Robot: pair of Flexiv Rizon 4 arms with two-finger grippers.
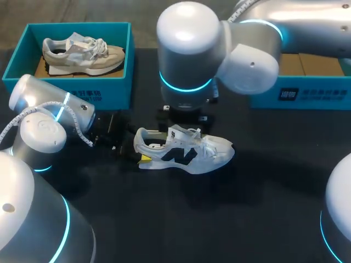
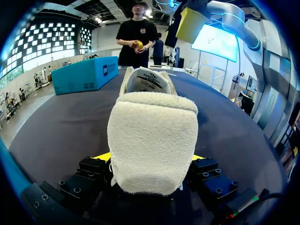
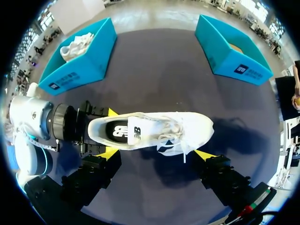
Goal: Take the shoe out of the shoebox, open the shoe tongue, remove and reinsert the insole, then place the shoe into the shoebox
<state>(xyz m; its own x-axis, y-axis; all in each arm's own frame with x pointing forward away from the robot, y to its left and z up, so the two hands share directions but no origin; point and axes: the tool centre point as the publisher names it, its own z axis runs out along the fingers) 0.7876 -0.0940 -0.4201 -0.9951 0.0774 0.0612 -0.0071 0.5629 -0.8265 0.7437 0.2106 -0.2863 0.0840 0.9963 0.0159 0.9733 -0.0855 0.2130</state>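
A white shoe (image 1: 184, 150) with a dark side logo lies upright on the black table, toe to the right. My left gripper (image 1: 141, 156) is shut on the shoe's heel (image 2: 152, 140), one yellow tip on each side. From above, the shoe (image 3: 154, 131) shows its insole (image 3: 123, 131) lying inside and its laces loose. My right gripper (image 3: 157, 153) hangs open over the shoe's middle, touching nothing. In the head view the right arm's wrist (image 1: 189, 55) hides its fingers. The teal shoebox (image 1: 77, 87) stands at the back left.
A beige shoe (image 1: 82, 55) lies in the back-left shoebox (image 3: 79, 65). A second teal box (image 1: 307, 96) stands at the back right, also visible from the right wrist (image 3: 229, 51) and left wrist (image 2: 84, 75). Bare black table lies in front of the shoe.
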